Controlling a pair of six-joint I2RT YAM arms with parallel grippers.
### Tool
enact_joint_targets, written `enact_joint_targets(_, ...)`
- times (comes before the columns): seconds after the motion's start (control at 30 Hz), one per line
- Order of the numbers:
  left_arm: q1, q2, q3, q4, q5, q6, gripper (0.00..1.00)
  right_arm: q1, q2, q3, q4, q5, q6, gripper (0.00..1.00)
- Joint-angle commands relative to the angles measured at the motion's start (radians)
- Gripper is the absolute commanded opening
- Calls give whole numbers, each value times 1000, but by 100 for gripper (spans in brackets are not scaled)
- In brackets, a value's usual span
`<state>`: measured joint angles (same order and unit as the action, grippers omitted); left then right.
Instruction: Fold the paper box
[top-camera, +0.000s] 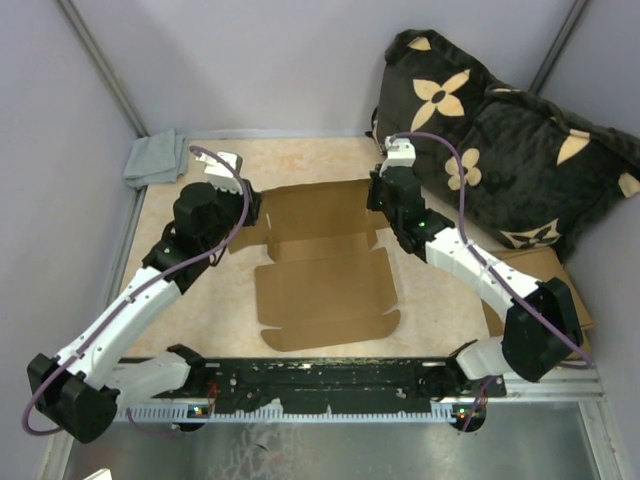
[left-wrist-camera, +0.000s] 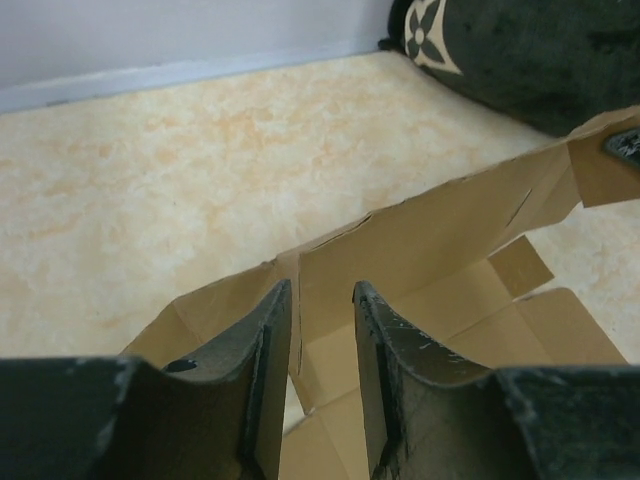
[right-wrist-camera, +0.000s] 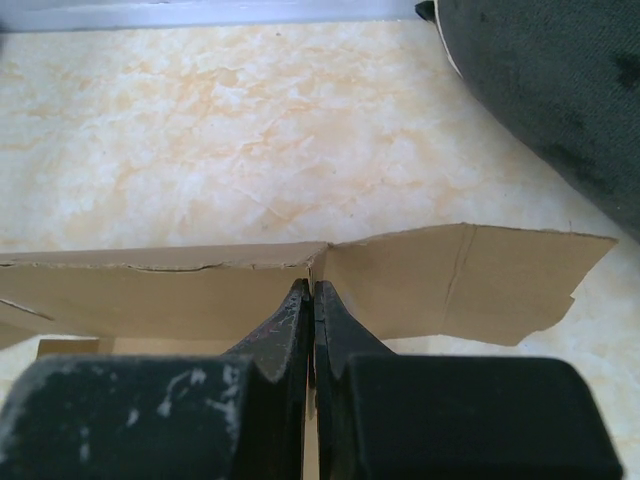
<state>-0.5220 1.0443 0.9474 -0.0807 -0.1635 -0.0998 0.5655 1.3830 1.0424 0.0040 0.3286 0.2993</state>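
Note:
The paper box (top-camera: 320, 285), plain brown cardboard, lies mid-table with its near panels flat and its far wall raised. My left gripper (top-camera: 248, 215) is at the box's far left corner. In the left wrist view its jaws (left-wrist-camera: 321, 290) stand open astride an upright flap edge of the paper box (left-wrist-camera: 420, 240), which sits close to the left finger (left-wrist-camera: 262, 340). My right gripper (top-camera: 385, 195) is at the far right corner. It is shut (right-wrist-camera: 313, 287) on a thin cardboard panel where the raised wall (right-wrist-camera: 170, 295) meets a side flap (right-wrist-camera: 470, 280).
A dark cushion with beige flowers (top-camera: 500, 140) fills the back right, close behind the right gripper. A grey cloth (top-camera: 155, 158) lies at the back left corner. Flat brown cardboard pieces (top-camera: 540, 270) lie under the right arm. Walls close in the table.

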Motion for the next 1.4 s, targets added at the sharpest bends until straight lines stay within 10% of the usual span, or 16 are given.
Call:
enact_joint_targets(0.0, -6, 22, 6, -90, -3, -40, 38, 4, -68, -26, 111, 11, 50, 0)
enact_joint_targets(0.63, -6, 131, 25, -174, -78, -93, 34, 4, -93, -28, 65, -41, 52, 0)
enact_joint_targets(0.8, -6, 141, 9, -166, -85, -108, 6, 5, -96, -22, 33, -51, 56, 0)
enact_joint_targets(1.1, -7, 95, -114, -59, -103, -165, 0, 4, -125, 51, -203, -65, 65, 73)
enact_joint_targets(1.37, -8, 62, -215, 86, -144, -226, 0, -38, -174, 25, -350, -29, 62, 74)
